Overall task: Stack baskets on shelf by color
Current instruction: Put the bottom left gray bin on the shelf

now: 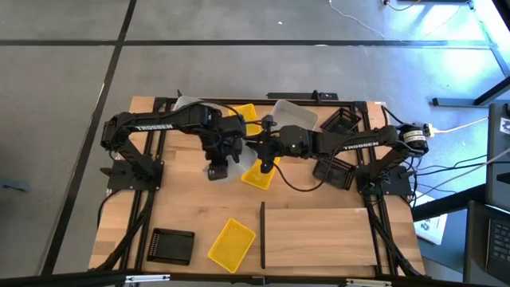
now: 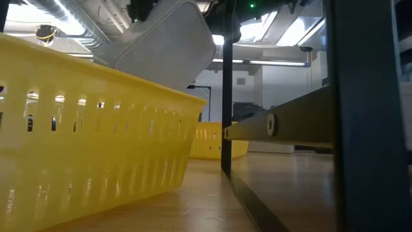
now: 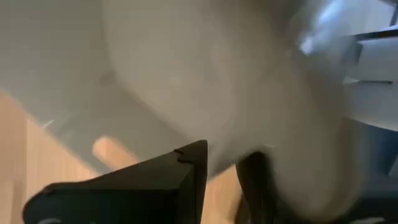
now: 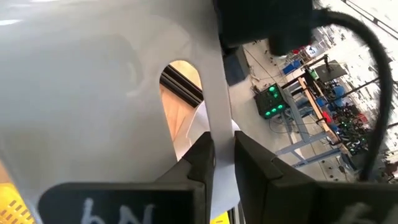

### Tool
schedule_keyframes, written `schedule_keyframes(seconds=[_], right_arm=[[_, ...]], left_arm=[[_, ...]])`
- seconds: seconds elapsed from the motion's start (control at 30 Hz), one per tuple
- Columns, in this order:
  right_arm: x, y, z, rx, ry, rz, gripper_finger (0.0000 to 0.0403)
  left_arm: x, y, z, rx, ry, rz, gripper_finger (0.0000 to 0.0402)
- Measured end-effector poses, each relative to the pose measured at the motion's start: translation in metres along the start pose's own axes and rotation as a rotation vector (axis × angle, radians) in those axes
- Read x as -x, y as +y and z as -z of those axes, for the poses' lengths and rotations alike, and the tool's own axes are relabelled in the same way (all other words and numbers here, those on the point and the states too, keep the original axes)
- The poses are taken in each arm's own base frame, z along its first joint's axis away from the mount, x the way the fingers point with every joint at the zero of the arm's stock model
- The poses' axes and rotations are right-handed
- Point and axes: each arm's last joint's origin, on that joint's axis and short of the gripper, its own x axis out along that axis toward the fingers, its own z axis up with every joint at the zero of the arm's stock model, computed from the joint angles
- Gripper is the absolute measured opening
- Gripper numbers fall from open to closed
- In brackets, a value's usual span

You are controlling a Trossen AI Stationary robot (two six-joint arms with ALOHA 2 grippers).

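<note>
Right gripper (image 4: 222,163) fingers pinch the thin wall of a translucent grey-white basket (image 4: 93,81), likely light and flexible; left gripper (image 3: 221,180) fingers are slightly parted.

**Arms and grippers: current pose**

You are reaching both arms inward over the middle of the far half of the table. Your left gripper (image 1: 219,151) is pointing down, and its fingers (image 3: 186,177) are slightly parted near a translucent grey-white basket (image 3: 205,87). Your right gripper (image 1: 267,151) is reaching across from the right, its fingers (image 4: 199,158) pinching that basket's thin wall (image 4: 214,93). The two grippers are sitting near each other.
</note>
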Motion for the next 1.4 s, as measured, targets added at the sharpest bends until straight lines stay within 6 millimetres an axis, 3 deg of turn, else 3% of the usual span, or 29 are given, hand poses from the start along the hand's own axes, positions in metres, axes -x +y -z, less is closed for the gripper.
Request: schedule_keyframes(seconds=[0.17,0.6,0.93,1.4], right_arm=[[0.0,0.0,0.0,0.0,0.005,0.004,0.0046],[0.004,0.003,-0.01,0.019,0.001,0.04,0.0046],[0.006,-0.001,-0.027,0.044,-0.085,-0.021,0.0046],[0.007,0.005,-0.029,0.059,-0.177,-0.165,0.0046]], left_arm=[[0.001,0.003,0.005,0.064,0.031,-0.088,0.0071],[0.04,0.005,0.024,0.143,-0.17,-0.329,0.0071],[0.046,0.006,0.02,0.017,-0.201,-0.249,0.0071],[0.045,0.049,0.003,-0.025,-0.187,-0.198,0.0071]])
